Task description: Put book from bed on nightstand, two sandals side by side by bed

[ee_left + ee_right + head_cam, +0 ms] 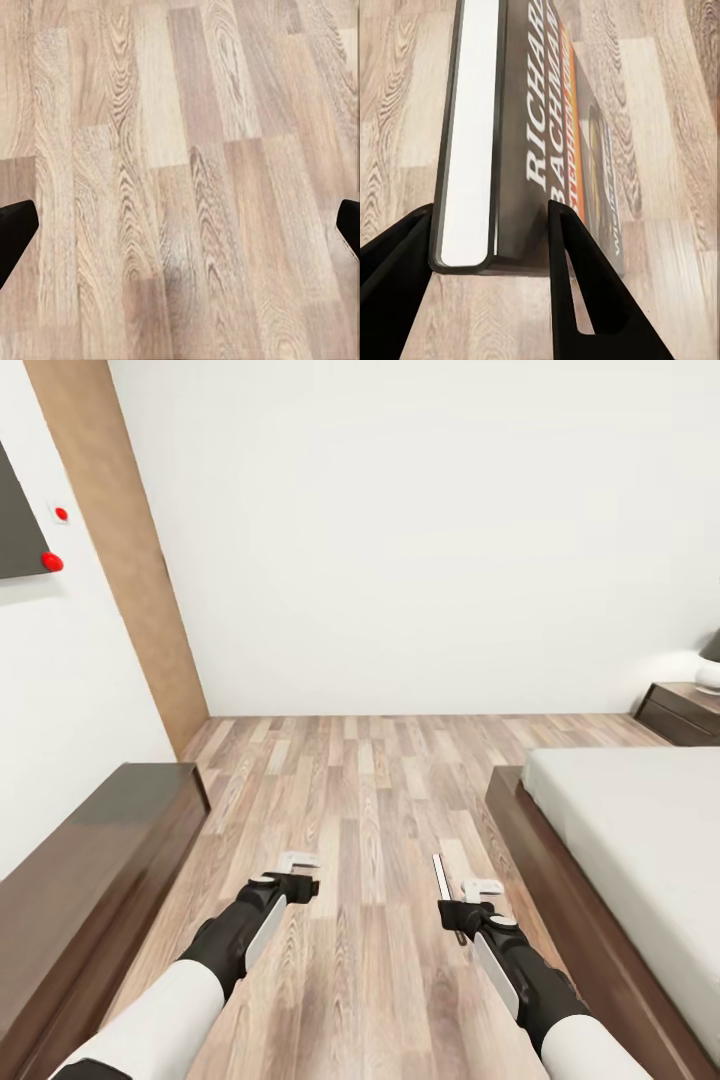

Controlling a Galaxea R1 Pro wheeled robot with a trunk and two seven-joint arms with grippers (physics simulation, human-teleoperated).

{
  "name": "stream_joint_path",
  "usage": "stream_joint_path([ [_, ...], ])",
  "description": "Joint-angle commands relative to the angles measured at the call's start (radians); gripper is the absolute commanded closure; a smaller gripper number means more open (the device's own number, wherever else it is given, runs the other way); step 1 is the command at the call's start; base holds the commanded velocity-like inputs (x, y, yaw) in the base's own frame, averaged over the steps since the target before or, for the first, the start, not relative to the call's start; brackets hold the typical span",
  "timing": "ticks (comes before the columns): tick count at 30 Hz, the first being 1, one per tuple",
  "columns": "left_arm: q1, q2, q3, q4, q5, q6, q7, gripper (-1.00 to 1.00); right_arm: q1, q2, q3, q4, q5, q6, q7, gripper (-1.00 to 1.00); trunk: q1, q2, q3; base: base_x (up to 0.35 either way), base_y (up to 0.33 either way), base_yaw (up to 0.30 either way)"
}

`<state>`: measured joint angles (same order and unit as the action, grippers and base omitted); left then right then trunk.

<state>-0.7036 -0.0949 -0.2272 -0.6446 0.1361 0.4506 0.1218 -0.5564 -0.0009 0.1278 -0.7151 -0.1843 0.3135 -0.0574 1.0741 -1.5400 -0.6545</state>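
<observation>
Wood-plank floor [370, 810] runs ahead to a bare white wall, with a long dark bench [90, 870] along the left at about 9 o'clock and the bed [640, 840], its pale mattress on a dark frame, along the right at about 3 o'clock. Beyond the head of the bed, at roughly 2 o'clock and well apart from both arms, a nightstand [685, 712] stands against the far wall with a white lamp base on top. The right tool [452, 892] is clamped on the book [521, 127]; in the right wrist view its two black fingers [585, 292] press the cover and back near the lower end, the white page edge facing the camera. In the head view the book [440, 878] shows as a thin upright sliver, its long axis pointing forward, away from the robot. The left tool [297, 872] has its fingers spread wide and carries nothing, with bare planks below it in its wrist view. The matter that counts is bearing: the nightstand lies forward and to the right of the loaded tool, past the whole length of the bed, so the right arm is the nearer one and the robot would probably have to travel up that side before setting the book flat. No sandals can be made out from this position.
</observation>
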Motion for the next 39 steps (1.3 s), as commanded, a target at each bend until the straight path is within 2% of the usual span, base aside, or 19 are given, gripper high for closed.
stream_joint_path([
  [1,-0.001,0.001,-0.005,-0.003,0.011,0.005,0.009,-1.00,0.000,-0.001,0.003,-0.002,-0.010,0.004,-0.005,1.00,0.000,0.000,-0.001,0.277,-0.165,-0.001],
  [4,-0.001,0.001,-0.006,-0.004,0.012,0.005,0.009,-1.00,0.000,-0.001,0.004,-0.002,-0.010,0.004,-0.005,1.00,0.000,0.000,-0.001,0.299,-0.157,0.000],
  [16,-0.001,0.001,-0.008,-0.004,0.011,0.005,0.009,-1.00,0.000,-0.001,0.004,-0.003,-0.009,0.004,-0.005,1.00,-0.046,0.084,0.037,0.315,-0.143,0.000],
  [39,-0.001,0.001,-0.005,-0.004,0.013,0.005,0.009,-1.00,0.000,-0.001,0.004,-0.003,-0.009,0.004,-0.005,1.00,-0.134,0.245,0.109,0.338,-0.005,0.000],
])
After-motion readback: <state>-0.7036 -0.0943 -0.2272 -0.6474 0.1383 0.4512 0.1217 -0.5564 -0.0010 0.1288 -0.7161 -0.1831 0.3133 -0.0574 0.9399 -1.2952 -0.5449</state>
